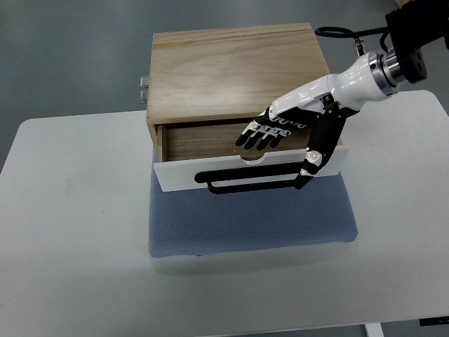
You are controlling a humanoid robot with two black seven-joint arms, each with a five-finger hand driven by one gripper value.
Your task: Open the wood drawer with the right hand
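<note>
Four black-tipped fingers (258, 136) are held extended and relaxed over the gap of the partly opened drawer, grasping nothing, while the thumb (309, 165) is pointed down against the white drawer front (182, 173) beside the black handle (245, 179). The right hand (298, 116) is reached in from the upper right. The wooden drawer box (224, 70) is set on a blue mat (245, 217) on the white table (70, 210).

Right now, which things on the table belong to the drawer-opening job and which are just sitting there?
Part of the job:
- wood drawer box
- white drawer front, partly pulled out
- black handle
- right hand, fingers over the drawer's top edge, thumb down by the handle

Just there:
- blue-grey mat under the box
- white table
- metal bracket on the box's left side
</note>
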